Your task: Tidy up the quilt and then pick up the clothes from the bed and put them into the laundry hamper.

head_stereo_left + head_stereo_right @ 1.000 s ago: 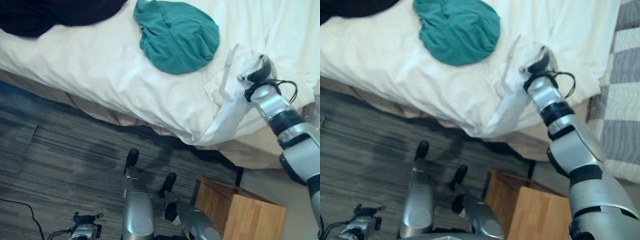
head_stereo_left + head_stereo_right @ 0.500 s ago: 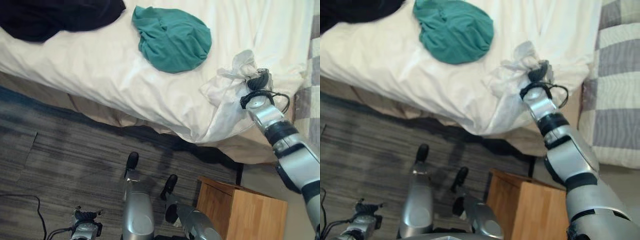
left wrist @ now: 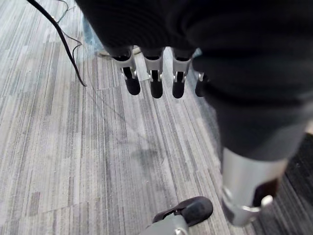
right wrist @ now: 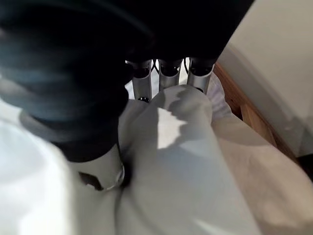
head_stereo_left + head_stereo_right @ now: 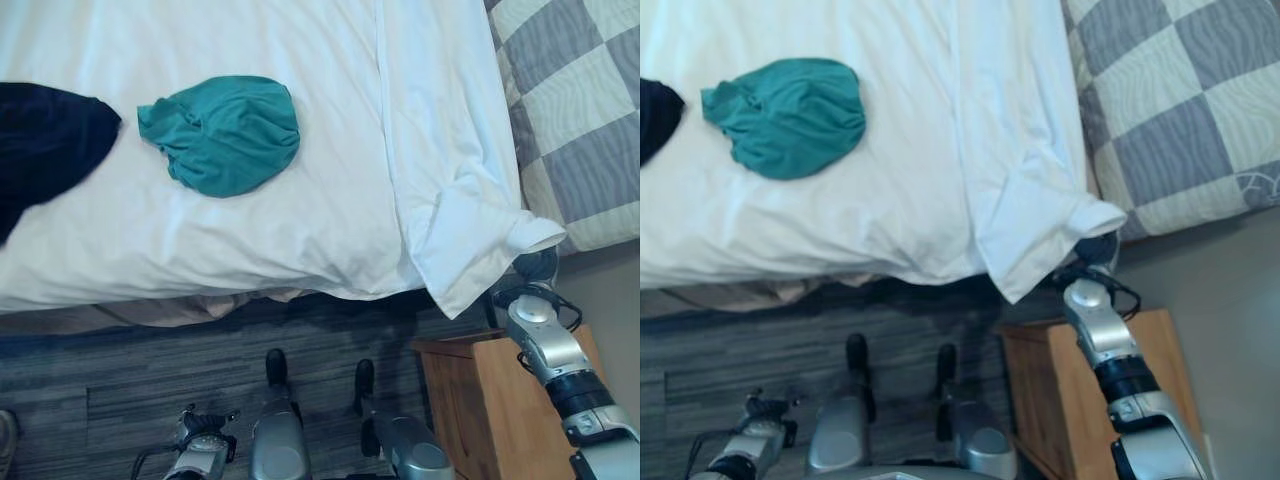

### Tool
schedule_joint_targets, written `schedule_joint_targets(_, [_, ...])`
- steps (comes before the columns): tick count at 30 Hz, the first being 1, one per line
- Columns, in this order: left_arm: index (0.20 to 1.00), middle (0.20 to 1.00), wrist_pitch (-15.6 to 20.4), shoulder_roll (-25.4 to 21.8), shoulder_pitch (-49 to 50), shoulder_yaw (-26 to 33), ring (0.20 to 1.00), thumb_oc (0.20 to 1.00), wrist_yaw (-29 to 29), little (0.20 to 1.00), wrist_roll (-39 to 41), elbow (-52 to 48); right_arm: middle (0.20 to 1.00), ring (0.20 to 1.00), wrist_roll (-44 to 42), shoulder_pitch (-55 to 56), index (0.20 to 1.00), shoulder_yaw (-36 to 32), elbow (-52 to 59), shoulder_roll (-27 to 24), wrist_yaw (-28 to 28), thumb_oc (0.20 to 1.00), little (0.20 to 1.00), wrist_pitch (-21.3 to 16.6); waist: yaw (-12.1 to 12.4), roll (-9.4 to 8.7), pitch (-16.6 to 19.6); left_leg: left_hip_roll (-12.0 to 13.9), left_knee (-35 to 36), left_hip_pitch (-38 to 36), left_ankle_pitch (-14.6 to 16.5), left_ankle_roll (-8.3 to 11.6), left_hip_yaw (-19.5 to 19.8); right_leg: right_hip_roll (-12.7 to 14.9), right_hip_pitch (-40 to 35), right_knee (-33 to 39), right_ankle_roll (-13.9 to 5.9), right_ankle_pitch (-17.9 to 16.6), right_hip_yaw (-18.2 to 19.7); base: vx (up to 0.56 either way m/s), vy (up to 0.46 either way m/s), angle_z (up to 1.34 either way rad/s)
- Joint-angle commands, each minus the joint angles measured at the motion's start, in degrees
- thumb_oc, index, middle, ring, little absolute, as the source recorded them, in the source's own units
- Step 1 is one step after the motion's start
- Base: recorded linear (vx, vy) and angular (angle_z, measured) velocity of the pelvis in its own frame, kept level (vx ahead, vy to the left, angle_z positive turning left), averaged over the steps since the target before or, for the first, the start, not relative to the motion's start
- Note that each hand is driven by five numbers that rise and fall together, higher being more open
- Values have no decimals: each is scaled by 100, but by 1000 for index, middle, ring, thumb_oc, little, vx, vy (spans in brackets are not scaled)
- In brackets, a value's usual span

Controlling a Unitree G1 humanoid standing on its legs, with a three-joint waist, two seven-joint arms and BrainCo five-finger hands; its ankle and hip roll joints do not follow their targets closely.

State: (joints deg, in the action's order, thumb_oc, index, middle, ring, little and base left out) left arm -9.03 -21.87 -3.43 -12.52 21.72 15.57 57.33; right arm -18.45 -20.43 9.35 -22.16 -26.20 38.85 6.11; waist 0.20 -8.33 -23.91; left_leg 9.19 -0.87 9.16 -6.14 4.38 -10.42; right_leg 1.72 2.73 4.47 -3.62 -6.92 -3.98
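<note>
The white quilt [image 5: 300, 230] lies spread over the bed, and its folded corner [image 5: 535, 233] hangs off the near right edge. My right hand [image 5: 535, 266] is at that corner, and in the right wrist view its fingers [image 4: 168, 73] curl into the white cloth [image 4: 181, 147]. A teal garment [image 5: 220, 133] lies bunched on the quilt left of the middle. A dark garment [image 5: 45, 150] lies at the left edge. My left hand [image 5: 205, 450] hangs low over the floor, its fingers [image 3: 152, 81] straight and holding nothing.
A grey and cream checked pillow [image 5: 580, 110] lies at the bed's right end. A wooden nightstand [image 5: 480, 400] stands beside the bed, under my right forearm. Grey striped carpet [image 5: 100, 380] runs along the near side of the bed.
The view has swung right along the bed. My right hand has drawn the quilt corner over to the bed's right edge above the nightstand, and the bunched quilt now lies flatter.
</note>
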Motion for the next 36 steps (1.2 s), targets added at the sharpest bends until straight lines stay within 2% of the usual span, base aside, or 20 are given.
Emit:
schedule_joint_targets(1, [1000,1000,-67,-67,26,26,1000,1000,-217,1000,182,724,1000,1000,-1057,1202,1000,-157,-1900,116,571,1000,1000,-36,-168,45,-9,238,-469,106,354,19,42,404,313,-227,-600,34,192,-36,36,5])
schedule_joint_targets(5, [1000,1000,123,-119,86,82,1000,1000,-383,1000,-9,958,1000,1000,-1667,1405,1000,-538,-3167,396,636,1000,1000,-338,-100,36,112,254,-417,33,315,11,24,396,236,-213,-603,28,139,3,2,2])
schedule_joint_targets(7, [1000,1000,157,-136,117,134,1000,1000,-402,1000,-92,987,1000,1000,-1834,1501,1000,-657,-3411,439,637,1000,1000,-440,-76,0,160,270,-410,0,316,5,26,386,199,-217,-611,27,120,52,-59,18])
schedule_joint_targets(9, [1000,1000,156,-200,161,216,1000,1000,-386,1000,-238,1058,1000,1000,-2029,1722,1000,-964,-3840,497,745,1000,1000,-729,-32,-136,295,334,-363,-122,328,-1,14,338,78,-210,-636,30,76,102,-116,10])
schedule_joint_targets(10, [1000,1000,114,-211,204,273,1000,1000,-347,1000,-294,1071,1000,1000,-2010,1847,1000,-1113,-3845,501,711,1000,1000,-1018,-35,-222,394,365,-339,-155,311,7,18,315,49,-217,-648,20,45,100,-87,6])
schedule_joint_targets(12, [1000,1000,75,-211,331,360,1000,1000,-286,1000,-345,1086,1000,1000,-1684,2009,1000,-1281,-3556,440,890,1000,1000,-1218,-52,-340,522,417,-294,-279,308,29,-22,291,-46,-193,-675,3,15,118,-76,12])
schedule_joint_targets(15, [1000,1000,-10,-205,496,454,1000,1000,-198,1000,-364,1007,1000,1000,-1198,2150,1000,-1383,-2948,282,1245,1000,1000,-1175,-106,-447,658,478,-219,-408,301,55,-91,266,-125,-152,-698,-11,-6,103,-34,0])
schedule_joint_targets(16, [1000,1000,-82,-153,664,521,1000,1000,-99,1000,-372,936,1000,1000,-685,2249,1000,-1506,-2084,45,1721,1000,1000,-597,-160,-518,765,542,-170,-538,309,88,-168,241,-215,-115,-715,-9,-12,107,-16,-19])
schedule_joint_targets(17, [1000,1000,-87,-130,726,565,1000,1000,-61,1000,-370,925,1000,1000,-453,2270,1000,-1580,-1761,-76,1890,1000,1000,-270,-196,-552,835,556,-137,-560,293,95,-197,232,-215,-96,-723,-18,-3,138,-9,-29])
schedule_joint_targets(18, [1000,1000,-87,-87,817,630,1000,1000,-4,1000,-332,908,1000,1000,-47,2307,1000,-1697,-1282,-275,2186,1000,1000,275,-238,-594,920,583,-90,-645,296,108,-260,208,-265,-53,-739,-22,22,86,17,-34])
schedule_joint_targets(19, [1000,1000,-122,-51,856,667,1000,1000,26,1000,-333,869,1000,1000,-13,2333,1000,-1784,-1037,-389,2211,1000,1000,515,-258,-603,952,600,-73,-699,318,116,-287,194,-300,-39,-744,-12,36,84,39,-33])
schedule_joint_targets(21, [1000,1000,-203,53,929,749,1000,1000,102,1000,-330,782,1000,1000,210,2464,1000,-2005,-594,-610,1936,1000,1000,941,-314,-624,1067,610,-12,-757,306,133,-345,178,-313,-38,-747,4,51,70,70,-19])
schedule_joint_targets(23, [1000,1000,-274,93,969,753,1000,1000,137,1000,-315,706,1000,1000,91,2530,1000,-2085,-338,-695,1691,1000,1000,726,-314,-615,1075,614,7,-823,320,140,-345,173,-362,-52,-740,27,43,75,64,-3])
schedule_joint_targets(24, [1000,1000,-350,144,1019,770,1000,1000,174,1000,-333,647,1000,1000,239,2548,1000,-2126,-61,-758,1181,1000,1000,413,-325,-619,1121,599,24,-840,310,153,-344,186,-370,-64,-736,42,33,98,57,-5])
schedule_joint_targets(27, [1000,1000,-446,182,1110,766,1000,1000,233,1000,-377,636,1000,1000,187,2364,1000,-1944,542,-890,180,1000,1000,96,-241,-605,1119,554,27,-930,358,148,-261,204,-482,-55,-732,74,20,132,13,-13])
schedule_joint_targets(28, [1000,1000,-461,178,1113,767,1000,1000,240,1000,-376,635,1000,1000,203,2339,1000,-1920,578,-897,87,1000,1000,54,-237,-612,1130,548,34,-917,341,147,-254,207,-469,-54,-729,65,21,202,-80,-18])
schedule_joint_targets(29, [1000,1000,-588,132,1141,765,1000,1000,242,1000,-451,615,231,231,176,2142,231,-1696,969,-951,-338,231,231,200,-143,-630,1142,550,-11,-916,359,150,-183,204,-516,-48,-725,67,-4,220,-123,-5])
schedule_joint_targets(30, [1000,1000,-700,75,1127,725,1000,1000,254,1000,-468,597,200,200,110,1938,200,-1510,1061,-996,-607,200,200,344,-70,-646,1135,556,-41,-913,368,151,-139,193,-560,-19,-725,53,-18,275,-169,4])
schedule_joint_targets(33, [1000,1000,-1001,-149,925,616,1000,1000,245,1000,-535,536,200,200,158,1113,200,-882,801,-986,-582,200,200,621,172,-695,1020,588,-127,-773,368,151,0,142,-539,27,-720,16,-38,80,-179,11])
schedule_joint_targets(36, [1000,1000,-1006,-149,917,629,1000,1000,244,1000,-535,535,200,200,152,1081,200,-865,778,-986,-579,200,200,613,157,-696,1014,591,-142,-760,374,151,9,140,-536,26,-718,16,-43,-2,-27,29])
